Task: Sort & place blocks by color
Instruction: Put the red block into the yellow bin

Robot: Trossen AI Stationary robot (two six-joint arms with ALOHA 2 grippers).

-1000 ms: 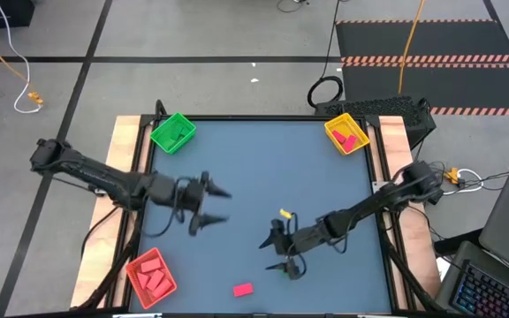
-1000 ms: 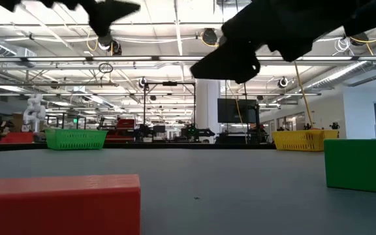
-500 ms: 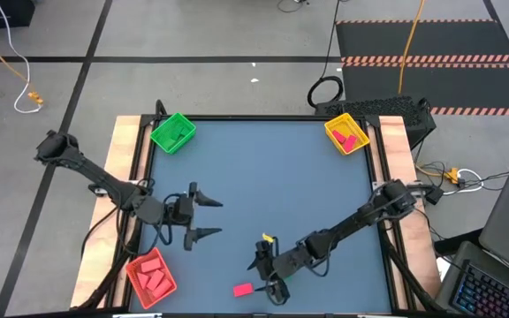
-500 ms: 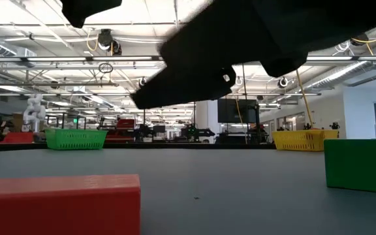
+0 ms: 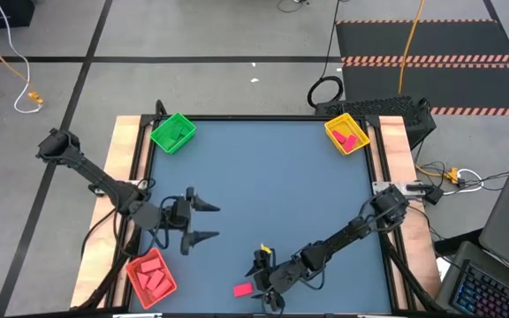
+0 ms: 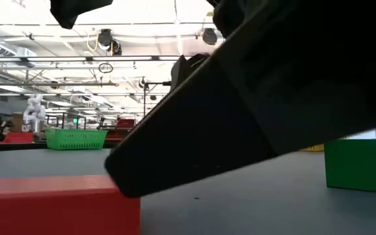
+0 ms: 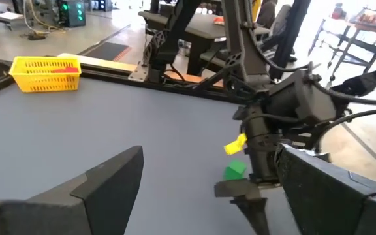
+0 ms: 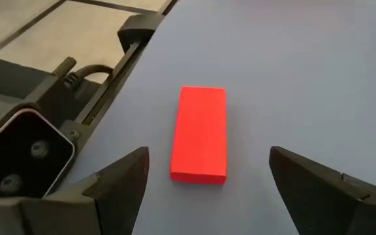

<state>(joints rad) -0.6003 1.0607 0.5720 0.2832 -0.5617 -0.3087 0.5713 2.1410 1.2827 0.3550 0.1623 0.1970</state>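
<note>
As seen from above, the table [image 5: 263, 168] carries three trays, one at each of three corners: a green tray [image 5: 172, 132] at the far left, a yellow tray [image 5: 346, 133] at the far right, a red tray [image 5: 151, 276] at the near left.

Blocks, counted where they can be told apart:
- One red bar [image 5: 243, 289] lying flat on the bare table near the front edge, just beside the right gripper. The right wrist view shows it [image 8: 200, 134] lying between the two fingers, touching neither.
- One green cube [image 7: 235, 170] on the table just beside the right gripper, seen from the left wrist; it also stands at the right of the low view [image 6: 358, 164].
- Red pieces in the red tray, about three; exact count not clear.
- Pink-red pieces in the yellow tray, one or two; count not clear.
- Green pieces in the green tray; count cannot be told.

Grippers, two:
- Right gripper [image 5: 264, 283]: low over the front edge, fingers spread wide either side of the red bar, nothing pinched.
- Left gripper [image 5: 207, 221]: hovering at the left side of the table, above bare table beyond and to the right of the red tray, fingers spread wide, holding nothing.
</note>
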